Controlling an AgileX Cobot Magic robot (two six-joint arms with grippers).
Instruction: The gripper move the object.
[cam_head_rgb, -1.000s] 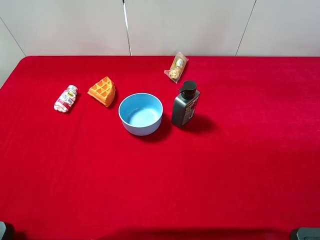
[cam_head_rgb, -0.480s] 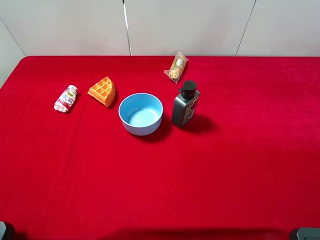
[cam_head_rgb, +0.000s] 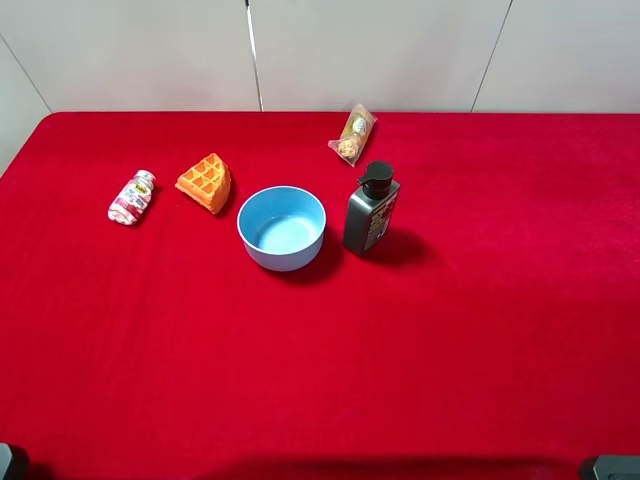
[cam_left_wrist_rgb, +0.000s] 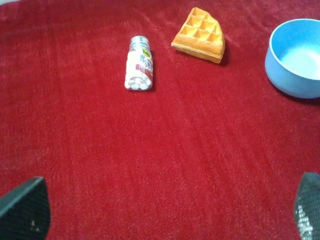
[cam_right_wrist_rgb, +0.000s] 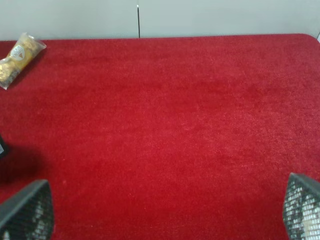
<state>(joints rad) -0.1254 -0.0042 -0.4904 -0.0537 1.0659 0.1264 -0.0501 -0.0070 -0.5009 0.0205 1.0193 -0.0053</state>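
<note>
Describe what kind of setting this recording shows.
Probably a staged tabletop test setup, not a home: a table under plain red cloth, bare pale wall panels, and unrelated items like a blue bowl and pump bottle.

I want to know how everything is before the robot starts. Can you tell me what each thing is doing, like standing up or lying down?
Blue bowl: upright, empty, untouched.
Pump bottle: standing upright beside the bowl.
Waffle wedge: lying on the cloth.
Small pill bottle: lying on its side.
Snack packet: lying flat near the table's far edge.
Left tool: open, holding nothing.
Right tool: open, holding nothing.
</note>
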